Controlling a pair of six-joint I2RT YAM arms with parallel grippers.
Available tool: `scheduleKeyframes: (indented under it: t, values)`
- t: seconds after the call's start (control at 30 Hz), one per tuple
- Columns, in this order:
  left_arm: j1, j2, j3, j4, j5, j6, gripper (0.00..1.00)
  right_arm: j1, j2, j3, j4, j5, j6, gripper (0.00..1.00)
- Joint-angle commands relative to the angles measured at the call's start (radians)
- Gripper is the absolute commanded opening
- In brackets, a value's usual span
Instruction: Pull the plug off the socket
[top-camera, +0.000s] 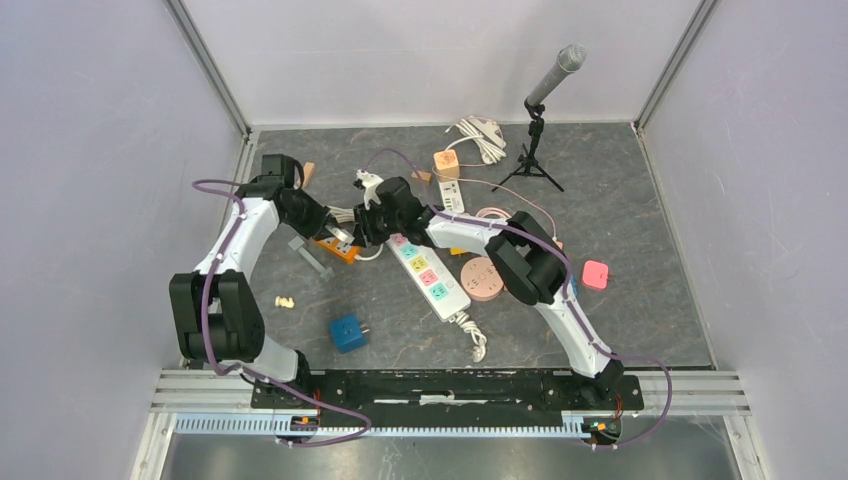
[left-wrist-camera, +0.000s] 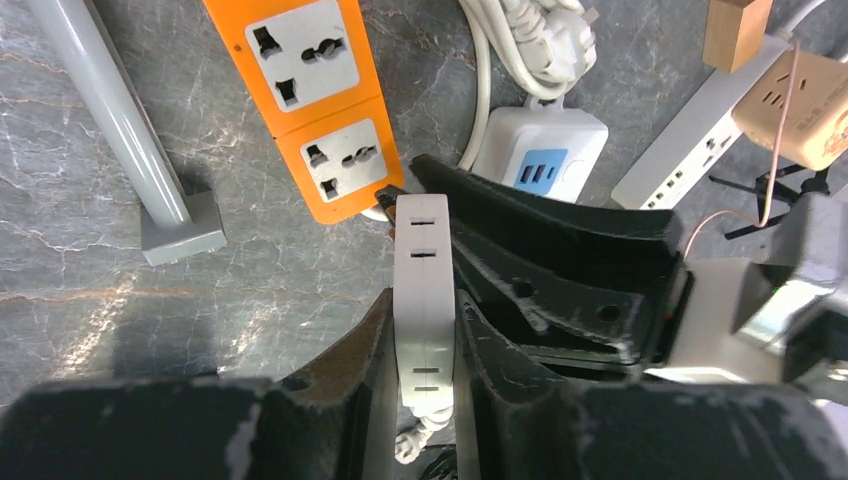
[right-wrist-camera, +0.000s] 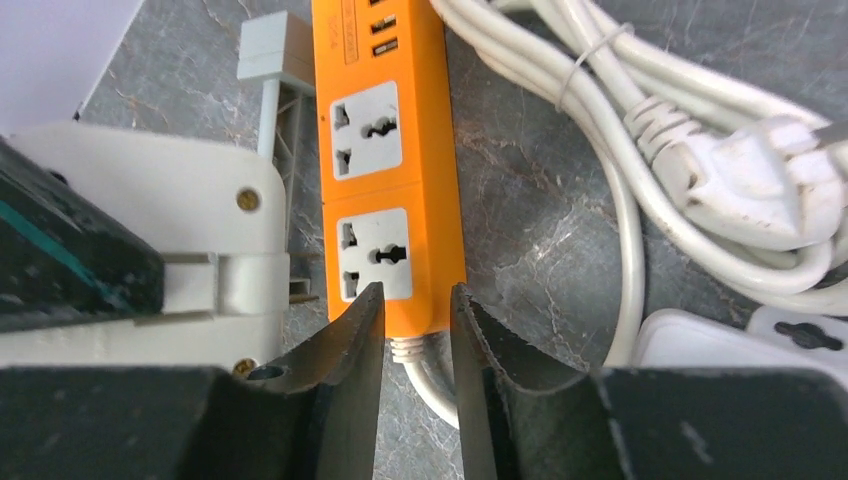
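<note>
Grasping the white plug (left-wrist-camera: 423, 270) with the left gripper (left-wrist-camera: 424, 310), pinching its two flat sides between the black fingers (left-wrist-camera: 350, 360). Holding it edge-on, out of the orange socket strip (left-wrist-camera: 305, 95), in the air well above the strip's near end. Showing both sockets at that end of the strip with nothing plugged into them.

Reaching in from the opposite side with the right gripper (right-wrist-camera: 417, 300), keeping its jaws narrowly apart over the cable end of the strip, right at the last socket (right-wrist-camera: 375, 255). Clamping nothing with those jaws.

Leaving the strip lying flat on the grey bench (top-camera: 620, 200), left of the middle, alongside a coiled white cable (right-wrist-camera: 560, 75).
</note>
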Motion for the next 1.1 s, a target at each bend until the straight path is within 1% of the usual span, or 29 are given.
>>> scheduleKeyframes:
  t: [0.0,0.1,0.2,0.23,0.3,0.37,0.47,0.57,0.67,0.77,0.83,0.93,1.07]
  values:
    - [-0.004,-0.033,0.024,-0.024,0.065,0.080,0.02,-0.039,-0.045,0.061,-0.003,-0.033,0.000,0.37]
    - [-0.003,-0.049,0.014,-0.030,0.092,0.123,0.02,-0.073,-0.099,0.045,0.035,-0.050,0.019,0.40]
    - [-0.003,-0.057,-0.011,-0.035,0.120,0.186,0.02,-0.105,-0.153,0.036,0.035,-0.043,0.022,0.39]
    - [-0.035,-0.057,-0.022,-0.046,0.118,0.202,0.02,-0.113,-0.173,0.029,0.019,-0.027,0.014,0.39]
    - [-0.050,-0.057,-0.050,-0.058,0.110,0.224,0.02,-0.123,-0.220,-0.021,-0.001,0.025,-0.004,0.37]
    - [-0.085,-0.059,-0.070,-0.065,0.085,0.235,0.02,-0.128,-0.284,-0.106,0.002,0.095,-0.023,0.37]
    - [-0.191,-0.050,-0.071,-0.078,0.008,0.257,0.03,-0.127,-0.375,-0.215,-0.009,0.208,-0.057,0.38]
    - [-0.277,-0.018,-0.067,-0.108,-0.091,0.262,0.07,-0.129,-0.459,-0.310,-0.028,0.324,-0.091,0.39]
    - [-0.324,0.012,-0.080,-0.108,-0.121,0.250,0.13,-0.135,-0.523,-0.381,-0.046,0.441,-0.104,0.41]
    - [-0.370,0.045,-0.083,-0.108,-0.132,0.243,0.18,-0.148,-0.554,-0.410,-0.082,0.517,-0.103,0.44]
    - [-0.405,0.069,-0.087,-0.108,-0.139,0.239,0.21,-0.161,-0.561,-0.413,-0.119,0.538,-0.095,0.44]
    - [-0.451,0.109,-0.095,-0.107,-0.163,0.220,0.25,-0.173,-0.573,-0.427,-0.128,0.547,-0.090,0.44]
    - [-0.478,0.152,-0.074,-0.108,-0.170,0.217,0.30,-0.182,-0.583,-0.444,-0.132,0.554,-0.094,0.44]
